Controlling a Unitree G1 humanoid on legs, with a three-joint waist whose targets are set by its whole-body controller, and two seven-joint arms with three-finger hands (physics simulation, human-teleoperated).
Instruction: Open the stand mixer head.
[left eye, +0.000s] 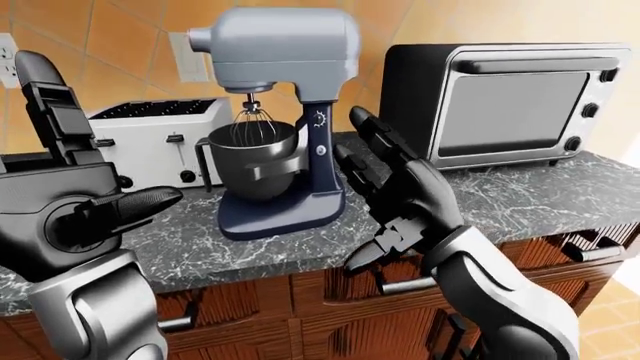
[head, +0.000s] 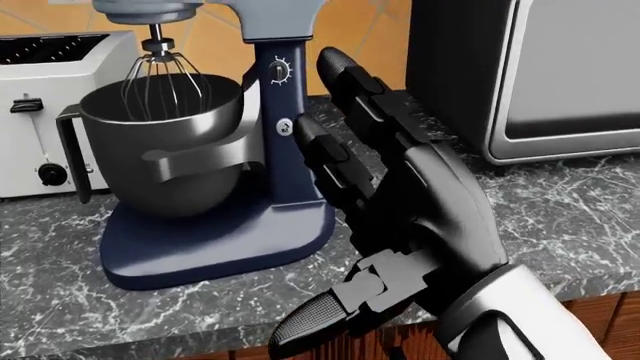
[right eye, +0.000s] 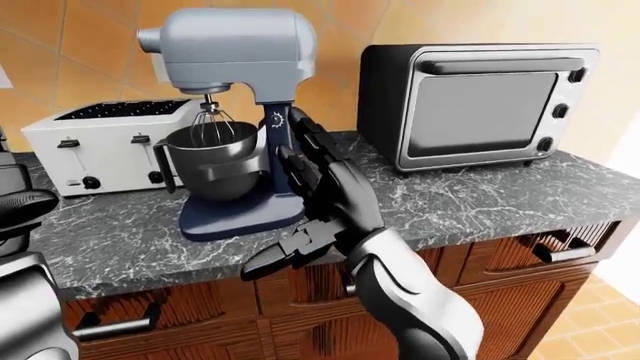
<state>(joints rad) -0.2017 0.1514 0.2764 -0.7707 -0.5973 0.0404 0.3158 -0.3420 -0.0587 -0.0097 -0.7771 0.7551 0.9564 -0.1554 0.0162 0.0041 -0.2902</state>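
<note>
Grey stand mixer head (left eye: 275, 49) is down, whisk in bowl (left eye: 255, 150); mixer sits mid-surface, nr the front edge. Right robot hand (head: 400, 202) splayed, released, beside the column, grasping nothing. Left robot hand (left eye: 75, 202) also released, well apart. Risk: pushing low on column slides the base w/o tilting the head.

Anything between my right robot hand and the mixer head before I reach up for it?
Nothing visible. The right robot hand is open beside the mixer's blue column, below the grey mixer head; the toaster oven stands off to the view's right.
</note>
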